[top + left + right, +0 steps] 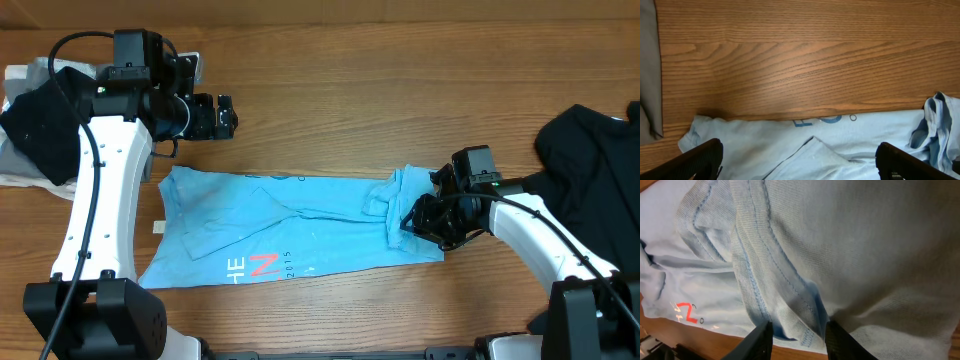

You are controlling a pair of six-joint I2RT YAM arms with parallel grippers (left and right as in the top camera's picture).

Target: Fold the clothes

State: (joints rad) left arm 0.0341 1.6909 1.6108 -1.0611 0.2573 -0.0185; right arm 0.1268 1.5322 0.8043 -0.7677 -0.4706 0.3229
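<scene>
A light blue T-shirt (290, 235) with red and white lettering lies spread along the middle of the table. Its right end is bunched up. My right gripper (415, 217) sits on that bunched end. In the right wrist view its fingers (799, 339) are part open around a stitched hem fold of the shirt (790, 255). My left gripper (226, 116) is open and empty above bare wood just beyond the shirt's far edge. In the left wrist view its fingers (800, 167) stand wide apart over the shirt (840, 145).
A black garment (590, 160) lies at the right edge next to my right arm. Another black garment (40, 125) lies on pale cloth (20, 175) at the far left, and grey cloth (647, 75) shows in the left wrist view. A small white tag (158, 227) lies by the shirt's left edge.
</scene>
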